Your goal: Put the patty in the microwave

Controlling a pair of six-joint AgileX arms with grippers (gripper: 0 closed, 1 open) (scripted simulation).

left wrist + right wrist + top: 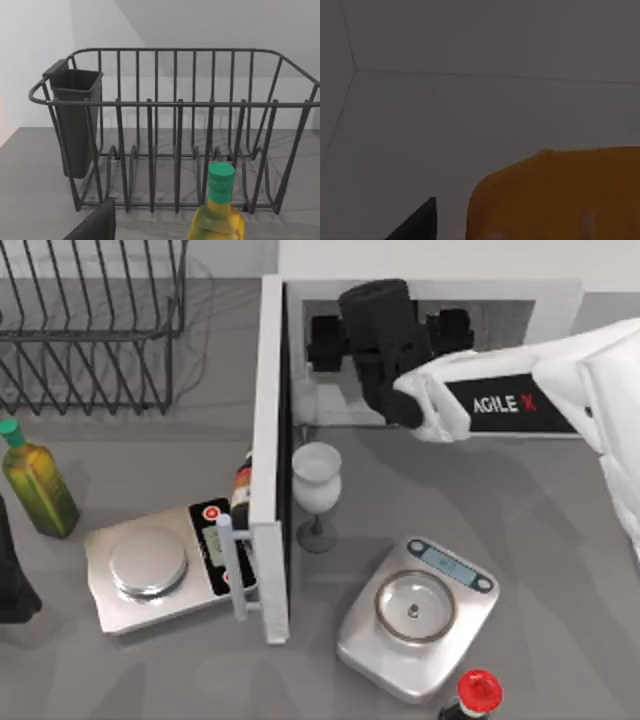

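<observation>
Right now my right gripper (385,340) is reached into the microwave (420,295) through its open front, with the door (268,460) swung out toward the near side of the table. From my right wrist camera I look along the pale cavity floor and walls, and the patty (555,195), an orange slab, sits close under the camera, just beside one dark fingertip (420,220). I cannot tell from these views whether my fingers are clamped on it or have let go; the wrist body hides them from above.

What the next move turns on: the patty lies directly at my right gripper, inside the cavity, and my forearm runs in from the right side of the table. I judge the placing to be nearly done. If the patty is resting on the floor, what remains is to free it and draw back along the same line, out through the opening. The glass (316,480) and the right-hand scale (418,615) stand just in front of the opening, so a pull-out should stay level and not sag toward them.

My left arm is parked at the left side, its wrist camera facing the rack (175,125) and an oil bottle (218,210).
</observation>
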